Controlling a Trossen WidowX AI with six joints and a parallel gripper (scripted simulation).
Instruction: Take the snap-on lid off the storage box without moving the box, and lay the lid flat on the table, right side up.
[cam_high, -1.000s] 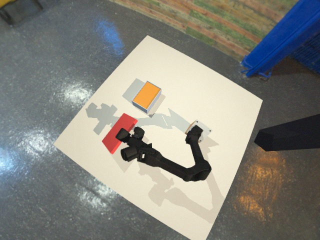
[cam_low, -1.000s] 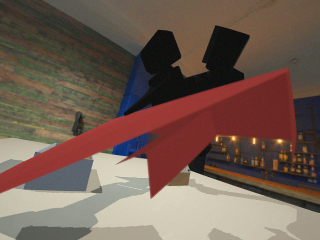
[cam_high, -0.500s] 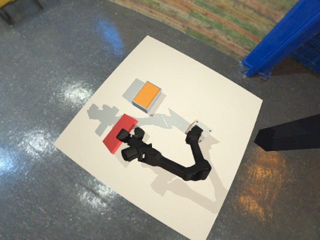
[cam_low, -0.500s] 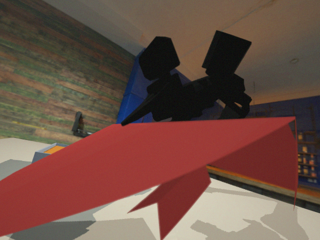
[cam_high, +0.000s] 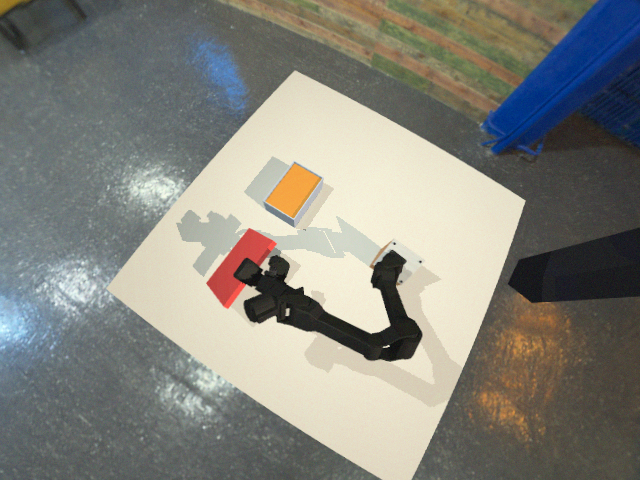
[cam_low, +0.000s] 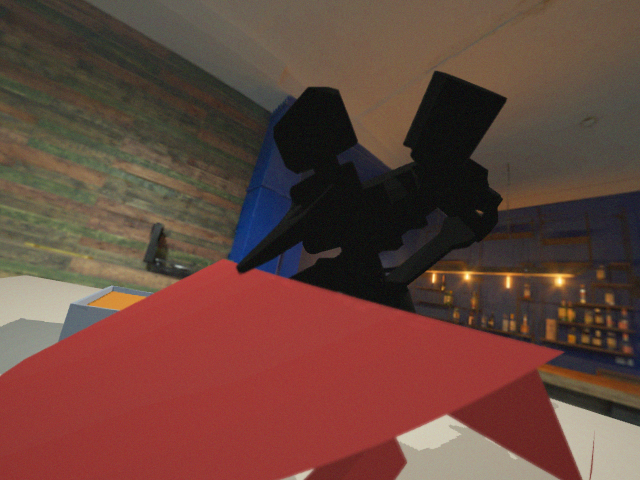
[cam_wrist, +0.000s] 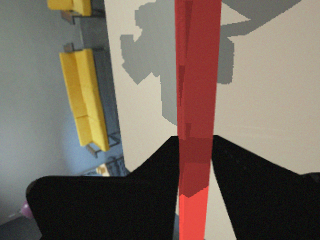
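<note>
The red lid (cam_high: 232, 273) (cam_low: 258, 351) (cam_wrist: 197, 75) is off the box and held over the table, near its left edge in the top view. Its smooth broad face points mostly upward and its rim hangs below; it looks somewhat tilted. My gripper (cam_high: 262, 269) (cam_wrist: 194, 142) is shut on one edge of the lid, a finger on each side of it. The grey-blue storage box (cam_high: 309, 202) (cam_low: 77, 321) stands upright and open, apart from the lid, with an orange inside surface (cam_high: 294, 190) (cam_low: 116, 300) showing. The lid's exact height is hard to tell.
The pale table (cam_high: 361, 144) bears the box beyond the lid in the top view. The arm's base (cam_high: 410, 263) stands to the right. The table's left edge is near the lid. Grey shadows of the arm fall between box and lid.
</note>
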